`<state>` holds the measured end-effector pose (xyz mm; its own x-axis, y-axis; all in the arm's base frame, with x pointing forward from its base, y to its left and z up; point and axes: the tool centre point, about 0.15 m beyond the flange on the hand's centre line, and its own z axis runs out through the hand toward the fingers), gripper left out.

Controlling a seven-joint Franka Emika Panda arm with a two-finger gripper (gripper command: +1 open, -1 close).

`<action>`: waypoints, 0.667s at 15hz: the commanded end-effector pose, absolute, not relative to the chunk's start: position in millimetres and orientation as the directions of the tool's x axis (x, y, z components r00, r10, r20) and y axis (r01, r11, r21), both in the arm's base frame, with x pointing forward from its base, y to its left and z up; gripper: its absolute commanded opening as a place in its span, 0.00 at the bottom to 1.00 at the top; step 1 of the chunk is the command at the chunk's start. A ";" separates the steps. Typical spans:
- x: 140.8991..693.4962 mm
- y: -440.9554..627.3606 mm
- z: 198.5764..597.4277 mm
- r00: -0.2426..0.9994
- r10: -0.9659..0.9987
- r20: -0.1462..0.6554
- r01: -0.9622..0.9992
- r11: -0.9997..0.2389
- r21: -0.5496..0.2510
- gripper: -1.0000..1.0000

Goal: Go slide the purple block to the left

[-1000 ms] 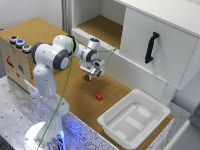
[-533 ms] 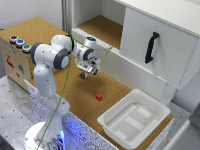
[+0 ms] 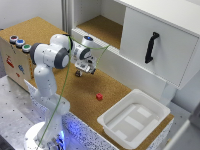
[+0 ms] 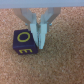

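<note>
The arm is at the pushing step: the gripper (image 4: 41, 30) is down at the block (image 4: 23, 42), already pushing it along the desk. In the wrist view the fingers (image 4: 44, 33) are shut together with nothing between them, and one pale, tapered finger sits just beside the block's edge, seemingly touching it. The block lies on the desk (image 3: 75, 97) right under the gripper (image 3: 84, 70); in the exterior view it shows only as a dark speck (image 3: 78, 74) at the gripper's foot, in front of the white cabinet (image 3: 150, 45).

The next move likely calls for continuing a steady sideways push with the fingers held low, so the flat of the finger bears on the block's side face and does not ride over its top. The cube is small, so an off-centre push could turn it instead of sliding it.

The block is a small, hard-edged cube, dark purple, with yellow markings on its faces. The desk is a grainy cork-like brown, probably giving some drag. Well apart lie a small red cube (image 3: 99, 96) and a smooth white tray (image 3: 112, 120) with raised walls.
</note>
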<state>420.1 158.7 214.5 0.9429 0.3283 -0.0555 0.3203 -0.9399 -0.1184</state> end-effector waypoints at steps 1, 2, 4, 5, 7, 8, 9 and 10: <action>414.3 127.9 234.0 0.975 0.223 -0.007 0.221 -0.971 -0.086 0.00; 411.8 118.3 238.4 0.980 0.199 -0.001 0.198 -0.978 -0.073 0.00; 407.2 99.8 243.4 0.987 0.158 0.006 0.158 -0.986 -0.058 0.00; 405.0 90.5 245.4 0.989 0.144 0.011 0.145 -0.988 -0.049 0.00; 403.6 72.5 250.7 0.993 0.116 0.033 0.117 -0.993 -0.028 0.00; 404.4 65.4 253.8 0.994 0.104 0.043 0.105 -0.994 -0.022 0.00; 404.9 60.7 256.9 0.994 0.097 0.055 0.098 -0.995 -0.022 0.00; 405.5 55.9 259.5 0.994 0.093 0.056 0.094 -0.995 -0.019 0.00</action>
